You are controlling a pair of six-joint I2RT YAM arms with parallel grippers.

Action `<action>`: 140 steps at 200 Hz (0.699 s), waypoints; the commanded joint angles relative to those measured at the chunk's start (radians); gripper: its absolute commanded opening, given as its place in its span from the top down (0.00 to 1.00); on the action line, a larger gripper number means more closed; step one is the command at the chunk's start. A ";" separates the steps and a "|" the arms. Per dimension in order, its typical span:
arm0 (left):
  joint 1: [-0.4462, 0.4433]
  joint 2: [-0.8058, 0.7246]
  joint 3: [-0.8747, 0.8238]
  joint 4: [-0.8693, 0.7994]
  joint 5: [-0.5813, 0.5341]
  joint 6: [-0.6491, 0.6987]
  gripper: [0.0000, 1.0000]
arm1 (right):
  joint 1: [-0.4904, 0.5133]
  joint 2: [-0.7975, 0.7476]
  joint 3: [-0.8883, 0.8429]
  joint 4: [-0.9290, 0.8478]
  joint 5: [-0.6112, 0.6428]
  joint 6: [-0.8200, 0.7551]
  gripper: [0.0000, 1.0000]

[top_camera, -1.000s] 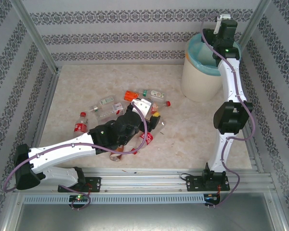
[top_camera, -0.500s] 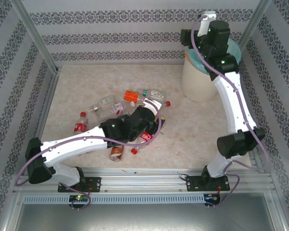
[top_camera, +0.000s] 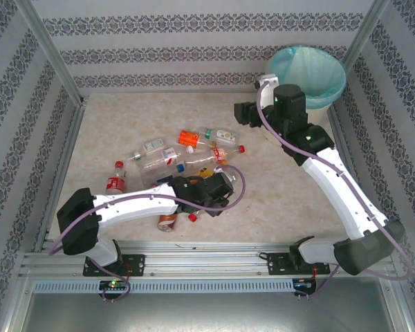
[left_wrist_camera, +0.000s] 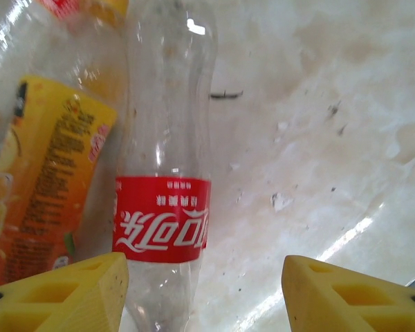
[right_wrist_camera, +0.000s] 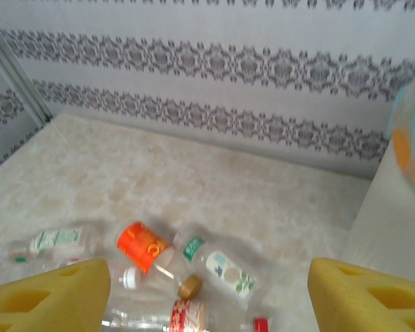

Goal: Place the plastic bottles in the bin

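Several plastic bottles (top_camera: 187,149) lie in a heap on the marble floor left of centre. My left gripper (top_camera: 218,188) hangs low at the heap's near right end. In the left wrist view the left gripper (left_wrist_camera: 204,297) is open above a clear bottle with a red label (left_wrist_camera: 162,218), which lies towards the left finger (left_wrist_camera: 69,297) and well apart from the other. A yellow-labelled bottle (left_wrist_camera: 48,173) lies beside it. My right gripper (top_camera: 241,112) is open and holds nothing, just left of the bin (top_camera: 308,69). In the right wrist view the right gripper (right_wrist_camera: 207,297) points out over the bottles towards the back wall.
A red-labelled bottle (top_camera: 115,178) lies apart at the left, and a brown bottle (top_camera: 168,221) lies near the front rail. Patterned walls and metal posts ring the floor. The bin's cream wall (right_wrist_camera: 394,221) is close on the right gripper's right.
The right arm has swung from over the bin left to beside it. The left gripper has moved down and nearer over the heap, its jaws narrowing.
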 commanded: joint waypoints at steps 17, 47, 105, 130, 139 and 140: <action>0.019 0.027 -0.049 -0.055 0.014 -0.042 0.39 | 0.013 -0.057 -0.086 0.005 -0.048 0.069 0.24; 0.048 0.001 -0.124 0.005 0.060 -0.072 0.39 | 0.018 -0.056 -0.118 0.009 -0.095 0.101 0.23; 0.086 -0.002 -0.225 0.080 0.150 -0.082 0.39 | 0.034 -0.041 -0.110 0.022 -0.096 0.107 0.23; 0.091 0.001 -0.252 0.114 0.158 -0.076 0.40 | 0.048 -0.041 -0.105 0.024 -0.085 0.101 0.23; 0.095 0.006 -0.254 0.121 0.164 -0.076 0.40 | 0.054 -0.041 -0.106 0.024 -0.079 0.102 0.23; 0.095 0.007 -0.254 0.122 0.165 -0.076 0.41 | 0.054 -0.041 -0.106 0.025 -0.078 0.101 0.23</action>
